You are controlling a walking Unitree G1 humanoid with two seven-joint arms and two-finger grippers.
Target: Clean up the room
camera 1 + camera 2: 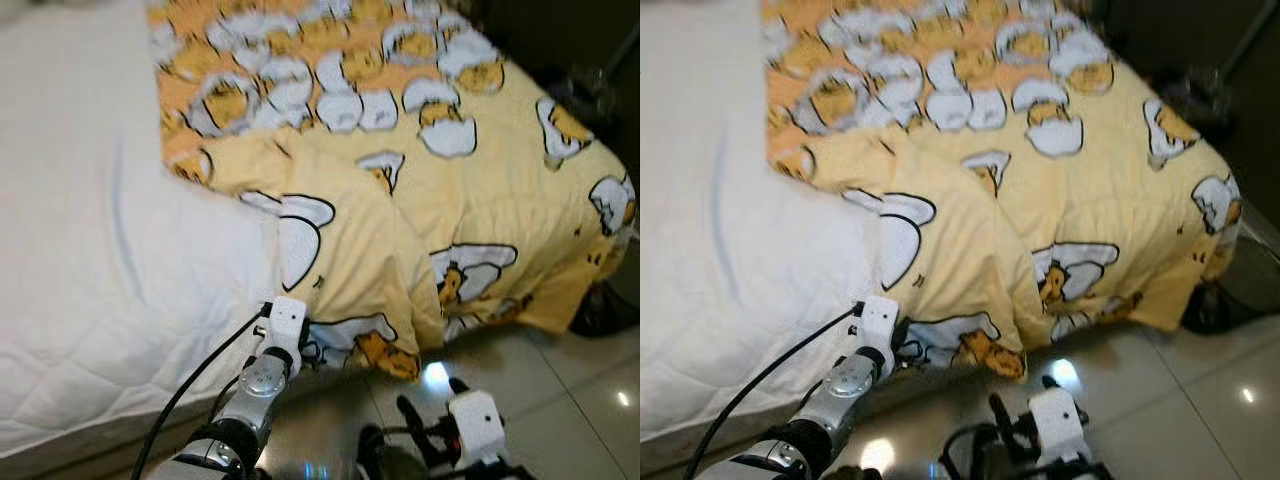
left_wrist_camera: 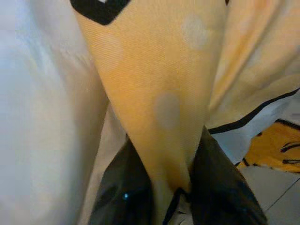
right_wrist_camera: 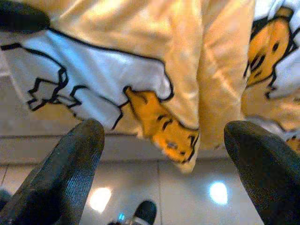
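floor point(image 1: 560, 380): glossy pale tiles, light glare spots beside the bed | dark thing point(image 1: 603, 310): on the floor at the bed's far corner, too dim to identify | dark stand point(image 1: 590, 85): beyond the bed's far side, in shadow, blurred

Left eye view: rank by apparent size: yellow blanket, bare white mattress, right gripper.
1. yellow blanket: largest area.
2. white mattress: clearly smaller area.
3. right gripper: far smallest, low over the floor.
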